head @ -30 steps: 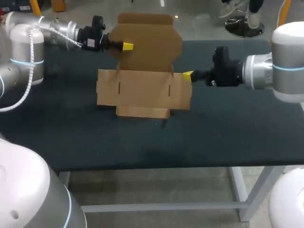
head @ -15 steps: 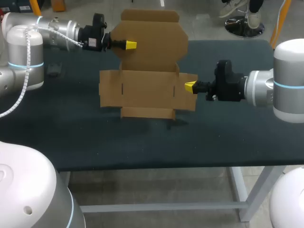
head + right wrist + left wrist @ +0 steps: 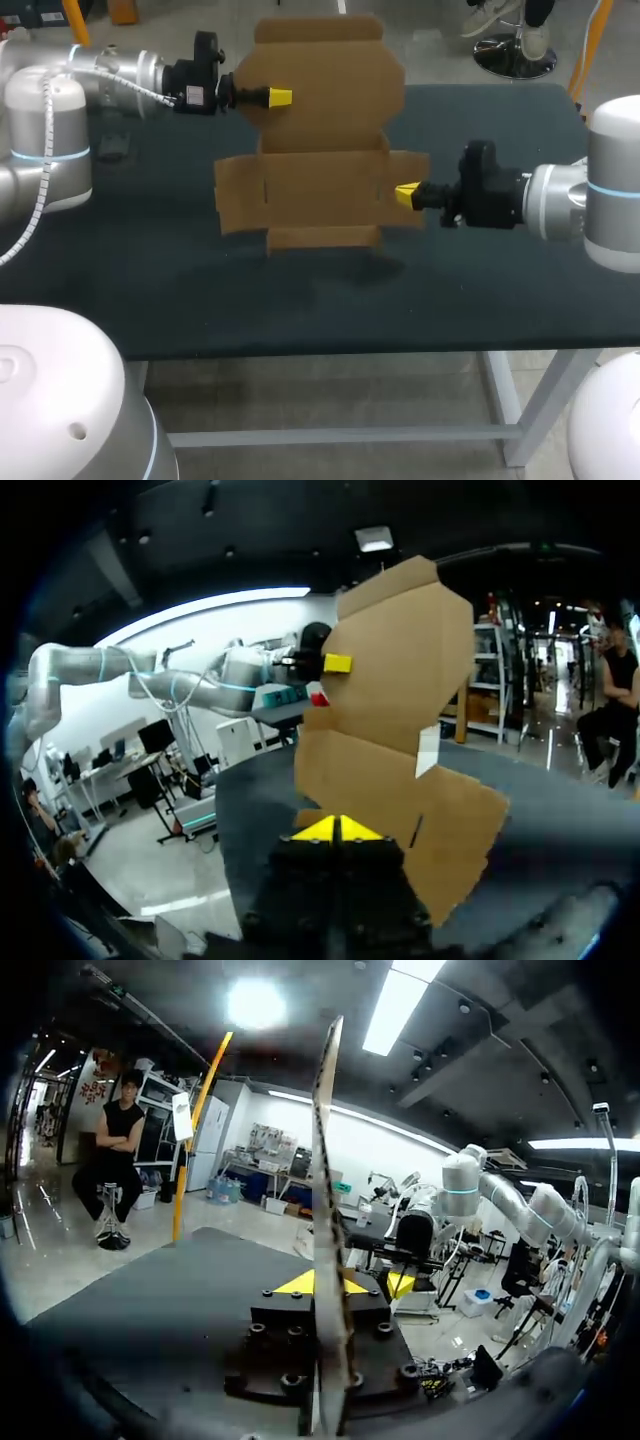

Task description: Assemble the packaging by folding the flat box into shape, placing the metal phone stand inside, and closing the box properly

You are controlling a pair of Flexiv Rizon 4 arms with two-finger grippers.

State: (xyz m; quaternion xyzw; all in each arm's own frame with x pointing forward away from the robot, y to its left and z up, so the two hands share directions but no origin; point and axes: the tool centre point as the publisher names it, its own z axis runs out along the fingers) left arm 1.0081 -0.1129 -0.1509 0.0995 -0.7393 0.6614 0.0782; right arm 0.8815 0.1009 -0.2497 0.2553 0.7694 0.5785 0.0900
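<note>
- A flat cardboard box [image 3: 320, 185], still unfolded, hangs upright just above the dark surface [image 3: 500, 290], with its shadow below it.
- The left tool [image 3: 280, 97] is clamped on the box's top flap, the card edge-on between its yellow tips.
- The right tool [image 3: 407, 195] sits at the box's right side flap, tips pressed together. Whether they pinch the flap is unclear.
- Over the last second, the box and both tools have drifted rightward and toward the surface's near edge.
- This looks like repositioning, and folding has likely not begun.
- No phone stand is visible.
</note>
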